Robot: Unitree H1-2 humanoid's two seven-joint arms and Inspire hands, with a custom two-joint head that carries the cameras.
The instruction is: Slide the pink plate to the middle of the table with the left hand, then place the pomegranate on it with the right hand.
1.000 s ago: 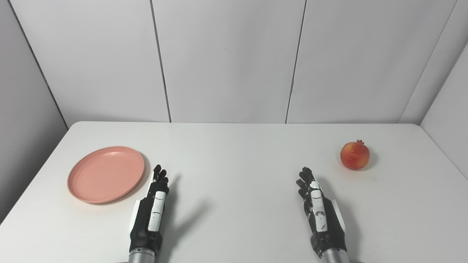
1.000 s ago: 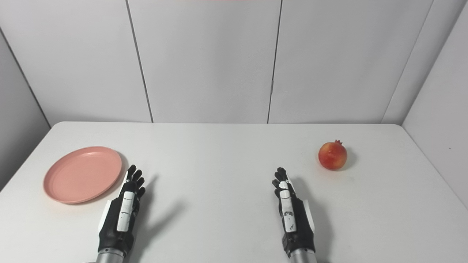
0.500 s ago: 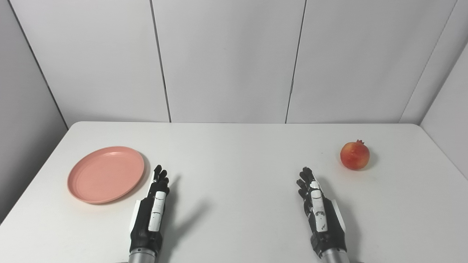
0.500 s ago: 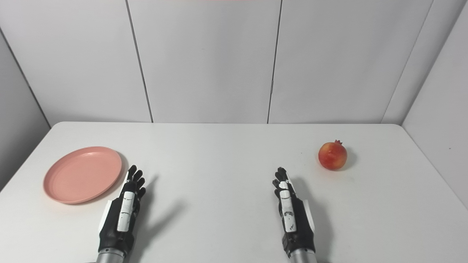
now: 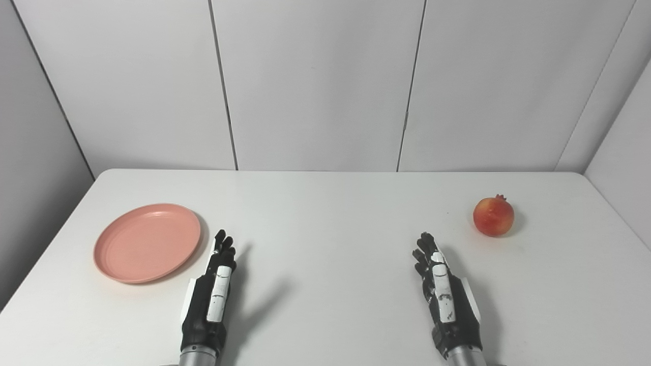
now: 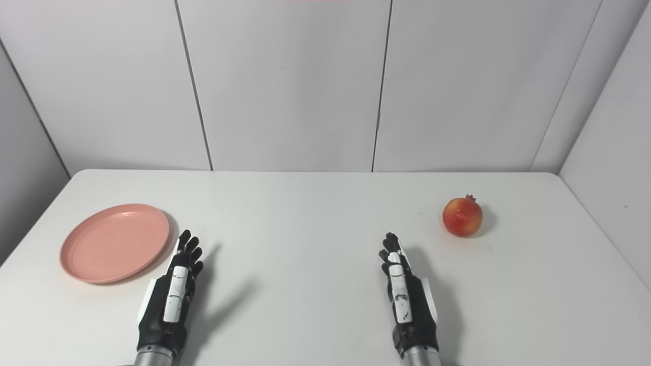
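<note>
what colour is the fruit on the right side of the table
The pomegranate is red with yellowish-orange patches, clearest in the left eye view.

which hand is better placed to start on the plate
Left. The left hand lies just beside the pink plate, open and empty. The right hand is across the table, nearer the pomegranate.

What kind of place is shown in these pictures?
Probably a robot test booth, not a home: a plain white table enclosed by bare grey wall panels, holding only a pink plate and a pomegranate.
</note>
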